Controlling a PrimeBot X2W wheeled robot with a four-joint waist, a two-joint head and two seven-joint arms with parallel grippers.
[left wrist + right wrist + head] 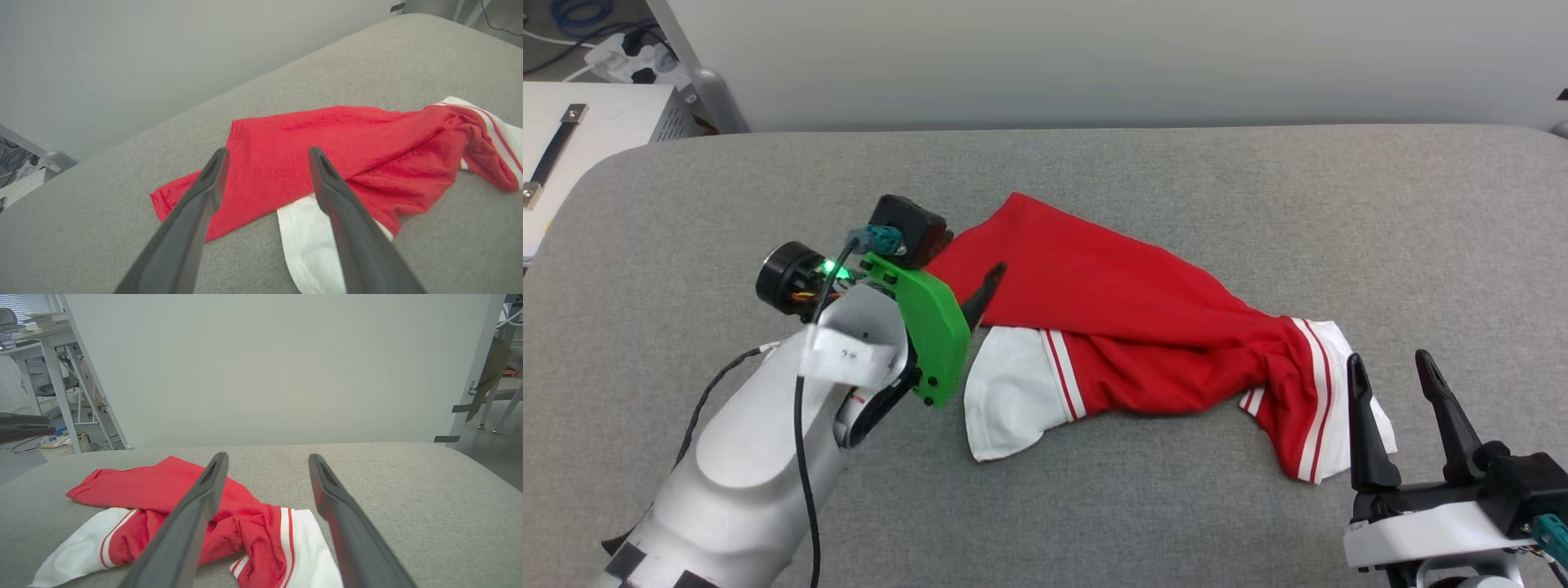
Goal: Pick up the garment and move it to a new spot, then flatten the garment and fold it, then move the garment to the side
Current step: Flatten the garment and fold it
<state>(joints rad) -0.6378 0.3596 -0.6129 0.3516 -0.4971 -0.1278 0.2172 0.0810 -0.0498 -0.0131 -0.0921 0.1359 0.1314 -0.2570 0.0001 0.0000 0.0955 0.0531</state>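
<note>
Garment (pixel 1127 327) lies crumpled on table (pixel 1176 163), unheld, with left gripper (pixel 268 150), fingers spread, above its left red end and right gripper (pixel 1387 355), fingers spread, beside its right sleeve.

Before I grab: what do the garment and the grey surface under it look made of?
The garment: thin, soft knit cloth, matte, likely jersey or polyester; it slumps in loose folds and shows fine knit grain. The grey surface: matte woven or felt-like fabric cover with speckled texture and rounded corners; padding underneath is only a guess.
</note>
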